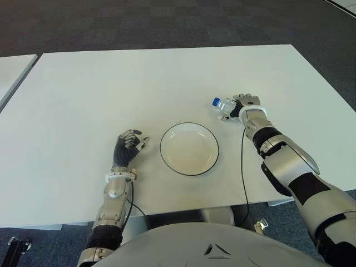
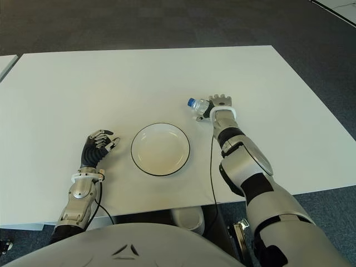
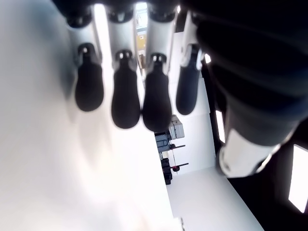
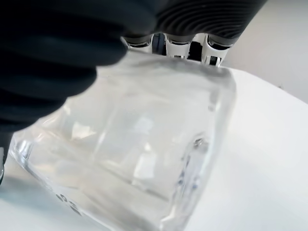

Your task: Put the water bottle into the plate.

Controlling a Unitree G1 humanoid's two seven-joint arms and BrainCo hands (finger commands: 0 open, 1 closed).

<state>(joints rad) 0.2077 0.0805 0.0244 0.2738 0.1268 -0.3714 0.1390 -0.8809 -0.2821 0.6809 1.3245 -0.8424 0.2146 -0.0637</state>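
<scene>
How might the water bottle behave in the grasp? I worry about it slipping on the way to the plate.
The water bottle is clear, smooth plastic, so it could slide in the right robot hand. It lies tilted, cap toward the plate, and being round would probably roll if nudged.

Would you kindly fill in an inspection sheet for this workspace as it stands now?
Surface: white table, bare apart from the items below.
Job's things: water bottle lying on its side, blue cap toward the robot's left; plate empty, white with dark rim.
Clutter: nothing seen.
Hands: right hand open at the bottle, beyond the plate's right; left hand curled, empty, left of the plate.
Cables: black cable along the right forearm.
Surroundings: dark carpet; second table at left.
</scene>
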